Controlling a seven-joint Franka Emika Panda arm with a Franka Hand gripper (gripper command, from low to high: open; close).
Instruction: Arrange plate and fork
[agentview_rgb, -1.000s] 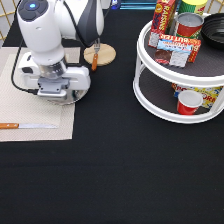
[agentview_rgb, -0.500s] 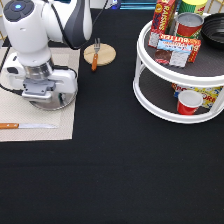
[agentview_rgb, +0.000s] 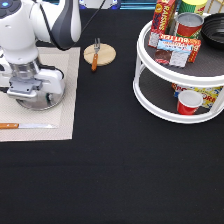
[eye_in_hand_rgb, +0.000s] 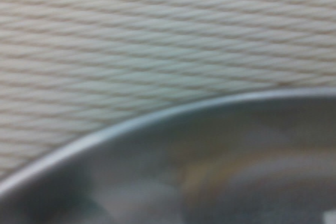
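The end effector (agentview_rgb: 34, 96) sits low over the plate (agentview_rgb: 50, 103) on the beige mat (agentview_rgb: 65, 80) at the exterior view's left; its body hides most of the plate, so contact seems likely but is not certain. A knife (agentview_rgb: 25, 126) lies on the mat below. The fork (agentview_rgb: 95, 54) rests across the coaster (agentview_rgb: 106, 56), well apart. A two-tier rack (agentview_rgb: 165, 105) stands at right on the black tabletop (agentview_rgb: 115, 170).

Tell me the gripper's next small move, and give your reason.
Probably a slide further left with the plate: the gripper sits low over it, the plate already lies on the placemat, and the fork still rests across the wooden coaster.
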